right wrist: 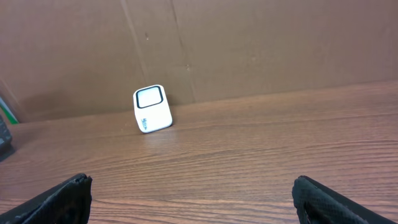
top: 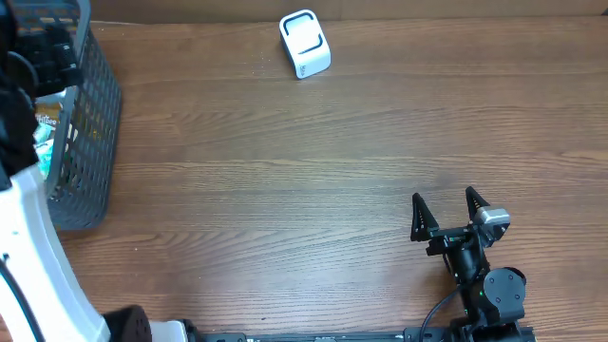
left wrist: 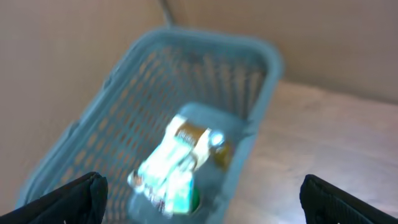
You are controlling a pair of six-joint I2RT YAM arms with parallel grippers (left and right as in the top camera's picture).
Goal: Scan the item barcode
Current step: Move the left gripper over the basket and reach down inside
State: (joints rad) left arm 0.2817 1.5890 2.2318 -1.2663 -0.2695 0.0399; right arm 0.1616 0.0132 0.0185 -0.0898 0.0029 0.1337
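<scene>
In the blurred left wrist view, a white and teal packaged item (left wrist: 175, 167) lies inside the blue-grey mesh basket (left wrist: 249, 81), with a gold-brown item beside it. My left gripper (left wrist: 202, 198) hovers above the basket, open and empty. From overhead, the basket (top: 90, 133) stands at the table's left edge and my left arm reaches over it. The white barcode scanner (top: 305, 44) stands at the far side of the table. My right gripper (top: 445, 207) rests low at the near right, open and empty, facing the scanner (right wrist: 152, 109).
A brown cardboard wall (right wrist: 261, 43) runs behind the scanner. The wooden tabletop (top: 304, 171) stretches between the basket and the right arm. The white body of the left arm (top: 28, 247) fills the near left corner.
</scene>
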